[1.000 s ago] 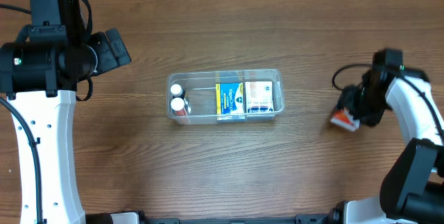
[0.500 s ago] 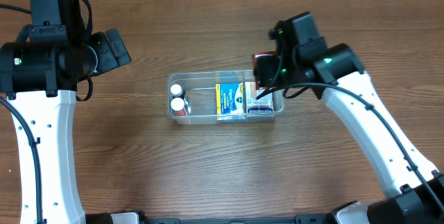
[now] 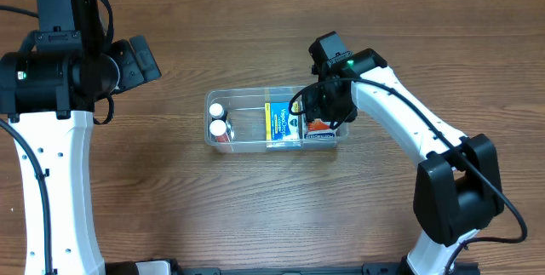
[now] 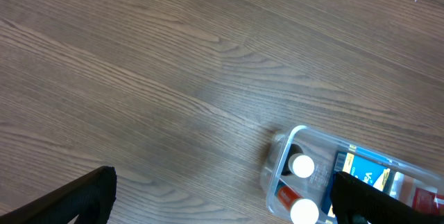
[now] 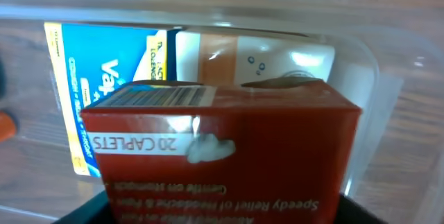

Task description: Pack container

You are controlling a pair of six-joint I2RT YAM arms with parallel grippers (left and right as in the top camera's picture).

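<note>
Red box (image 5: 222, 148) in right end effector (image 3: 320, 115) over container (image 3: 247, 94) boxes (image 3: 281, 122); left end effector (image 4: 216, 200) wide.

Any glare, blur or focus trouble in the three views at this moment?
Right wrist: the red box fills the near foreground and looks soft, with a white patch, likely glare, on its face; the container wall behind shows hazy reflections. Left wrist: the table grain is sharp, the dark jaws at the lower corners blurred. Overhead: even light, sharp, only faint shadows.
</note>
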